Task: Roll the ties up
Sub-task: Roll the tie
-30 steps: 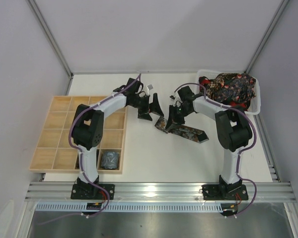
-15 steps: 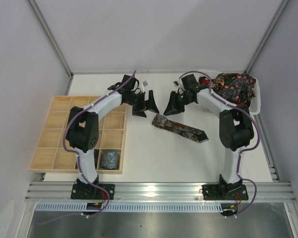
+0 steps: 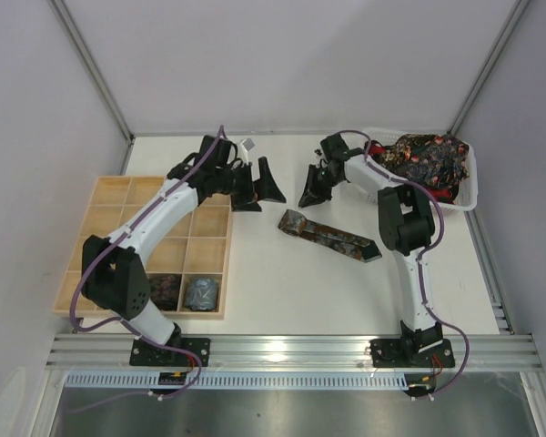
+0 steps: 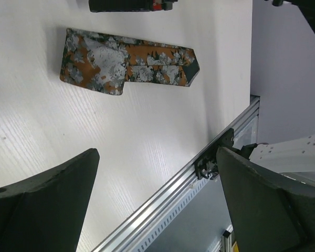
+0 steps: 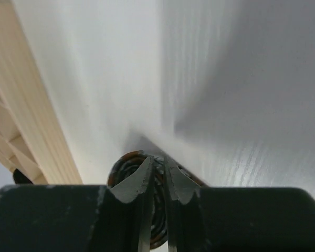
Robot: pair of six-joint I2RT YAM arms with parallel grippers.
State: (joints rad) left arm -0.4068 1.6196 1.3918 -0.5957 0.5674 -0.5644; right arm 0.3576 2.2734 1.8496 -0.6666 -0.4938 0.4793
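Nearest you: pale wooden grid tray [image 3: 114,194]. Its near right cell holds one small dark rolled tie [image 3: 203,293]. The cell to its left has another dark bundle [image 3: 166,289], part hidden by the left arm [image 3: 155,223].

Step in hand, my read: rolling the short orange-brown patterned tie [image 3: 329,236], which lies partly rolled mid-way across the white table [image 3: 282,282], right of the tray. Neither claw is on it. Pin one end with one claw and turn the other end over itself. Keep the edges lined up and every turn tight. This cloth will probably spring open, so hold the coil until it sits in a cell.

Just beyond the tie: the right claw [image 3: 309,196] is by its blunt end, fingers parted by a slit only, pinching nothing I can see. Widen it before taking the rolled cloth. The left claw [image 3: 260,187] is beside it, spread fully, empty, off the tie.

Tie look: orange ground with grey-white and dark green blotches, partly rolled up. The thick blunt end points toward the claws, the pointed tip to the near right. The roll has started.

Far right corner: white plastic mesh basket [image 3: 471,182], with a heap of dark red-flecked ties [image 3: 426,159] to do.
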